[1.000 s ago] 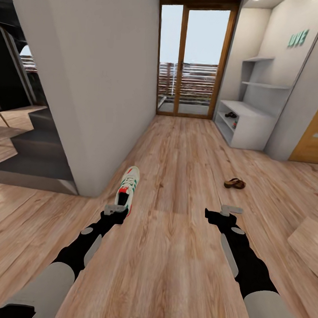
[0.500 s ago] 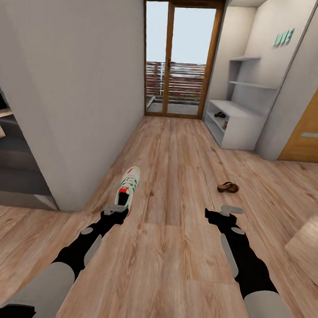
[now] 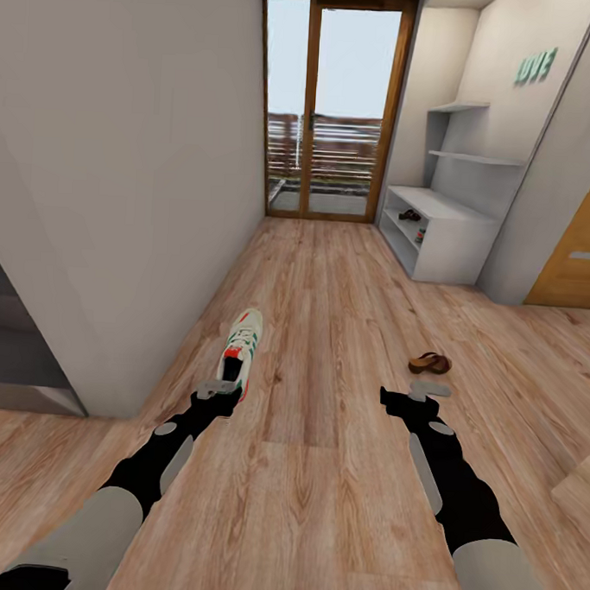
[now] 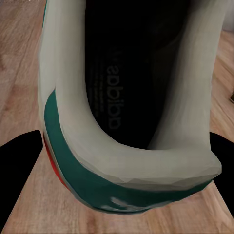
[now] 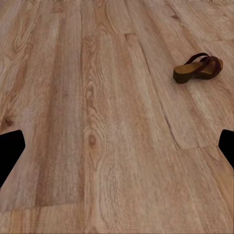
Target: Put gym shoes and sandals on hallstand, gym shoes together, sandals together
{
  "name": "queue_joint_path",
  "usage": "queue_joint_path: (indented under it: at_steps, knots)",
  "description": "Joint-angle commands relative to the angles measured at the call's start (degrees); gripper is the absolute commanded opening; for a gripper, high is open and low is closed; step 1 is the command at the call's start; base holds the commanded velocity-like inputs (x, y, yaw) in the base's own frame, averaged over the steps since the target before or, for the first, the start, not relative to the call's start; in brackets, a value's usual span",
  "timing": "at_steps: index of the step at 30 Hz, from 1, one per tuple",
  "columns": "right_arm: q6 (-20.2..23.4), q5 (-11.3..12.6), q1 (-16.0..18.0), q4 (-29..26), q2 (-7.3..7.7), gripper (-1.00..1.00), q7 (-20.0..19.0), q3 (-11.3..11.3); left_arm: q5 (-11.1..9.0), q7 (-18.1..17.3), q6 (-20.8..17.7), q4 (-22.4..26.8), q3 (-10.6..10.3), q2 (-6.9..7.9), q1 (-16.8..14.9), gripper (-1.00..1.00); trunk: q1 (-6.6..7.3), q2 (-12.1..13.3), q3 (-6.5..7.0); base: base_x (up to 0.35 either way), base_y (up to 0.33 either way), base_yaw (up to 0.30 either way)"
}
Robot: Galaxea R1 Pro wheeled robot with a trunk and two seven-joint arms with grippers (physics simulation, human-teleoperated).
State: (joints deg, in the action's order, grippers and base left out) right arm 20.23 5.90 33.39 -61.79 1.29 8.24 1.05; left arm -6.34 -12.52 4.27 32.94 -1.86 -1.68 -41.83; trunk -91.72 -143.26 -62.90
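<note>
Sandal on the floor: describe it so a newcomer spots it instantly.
Start at the glass balcony door ending the corridor, then come back along the wood floor past the hallstand. The dark brown sandal lies just ahead of the right gripper, unlike the white sneaker at the left gripper.

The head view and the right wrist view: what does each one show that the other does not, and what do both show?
Head view alone: the left gripper at the heel of a gym shoe, the hallstand with shoes on its shelves, a glass door. Right wrist view alone: the right gripper's two dark fingertips set wide apart. Both: one sandal on the corridor floor.
</note>
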Motion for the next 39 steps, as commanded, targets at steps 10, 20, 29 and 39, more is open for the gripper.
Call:
queue_joint_path:
  at_steps: [10,20,29,39]
  knots:
    - [0.2,0.6,0.0,-0.1,0.03,1.00,0.4,-0.1,-0.6,0.0,0.1,-0.1,-0.2,-0.19,-0.1,-1.00,-0.02,0.0,-0.05,0.347,0.000,0.000]
    - [0.2,0.6,0.0,-0.1,0.03,1.00,0.4,-0.1,-0.6,0.0,0.1,0.0,-0.2,-0.34,-0.1,-1.00,-0.02,0.0,-0.05,0.347,0.000,0.000]
    - [0.2,0.6,0.0,-0.1,0.03,1.00,0.4,-0.1,-0.6,0.0,0.1,0.0,-0.2,-0.34,-0.1,-1.00,-0.02,0.0,-0.05,0.347,0.000,0.000]
    - [0.2,0.6,0.0,-0.1,0.03,1.00,0.4,-0.1,-0.6,0.0,0.1,0.0,-0.2,-0.34,-0.1,-1.00,-0.02,0.0,-0.05,0.347,0.000,-0.006]
